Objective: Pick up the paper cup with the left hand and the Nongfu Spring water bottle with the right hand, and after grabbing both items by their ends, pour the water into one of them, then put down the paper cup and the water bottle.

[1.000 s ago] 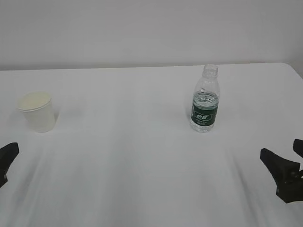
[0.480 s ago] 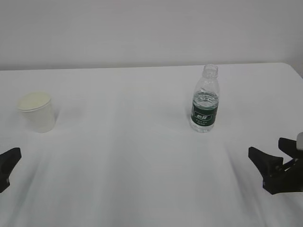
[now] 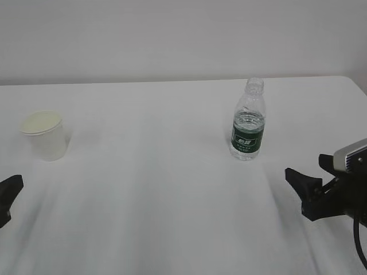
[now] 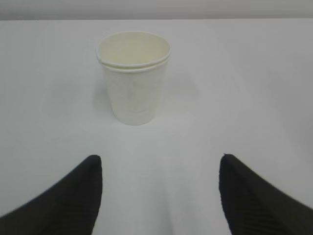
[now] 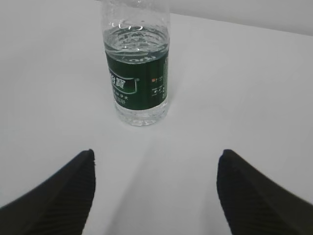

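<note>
Exterior view: right hand (image 3: 309, 189) seen advanced from right edge toward Nongfu Spring water bottle (image 3: 248, 122) over last second; jaws spread wide, nothing held. Approach to bottle judged under way, grasp not yet made. Left hand (image 3: 8, 195) barely shifted at left edge; paper cup (image 3: 45, 134) untouched, upright near left side of table (image 3: 155, 189).

Left wrist view: cup (image 4: 133, 76) centred ahead between widely parted fingers (image 4: 73, 196), empty inside. Right wrist view: water (image 5: 137, 41) level shown above green label, bottle (image 5: 137, 73) lined up between open fingers (image 5: 254, 196).
</note>
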Controlling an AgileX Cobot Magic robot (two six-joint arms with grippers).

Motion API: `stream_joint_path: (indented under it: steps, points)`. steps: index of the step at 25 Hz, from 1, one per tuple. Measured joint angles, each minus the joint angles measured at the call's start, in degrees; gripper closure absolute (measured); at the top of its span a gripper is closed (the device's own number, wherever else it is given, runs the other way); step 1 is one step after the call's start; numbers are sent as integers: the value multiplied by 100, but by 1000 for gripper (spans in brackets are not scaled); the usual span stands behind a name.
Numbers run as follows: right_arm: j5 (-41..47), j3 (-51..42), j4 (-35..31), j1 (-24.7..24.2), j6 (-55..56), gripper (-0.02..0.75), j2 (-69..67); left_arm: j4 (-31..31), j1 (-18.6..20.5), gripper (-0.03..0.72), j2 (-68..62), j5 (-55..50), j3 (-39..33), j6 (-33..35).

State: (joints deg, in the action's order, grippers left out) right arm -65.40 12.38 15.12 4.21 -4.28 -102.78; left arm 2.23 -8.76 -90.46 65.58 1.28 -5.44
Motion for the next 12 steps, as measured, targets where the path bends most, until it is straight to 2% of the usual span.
stream_joint_path:
  steps: [12]
  points:
    - [-10,572,106,0,-218,148,-757,92,0,155,-143,0,-6,0]
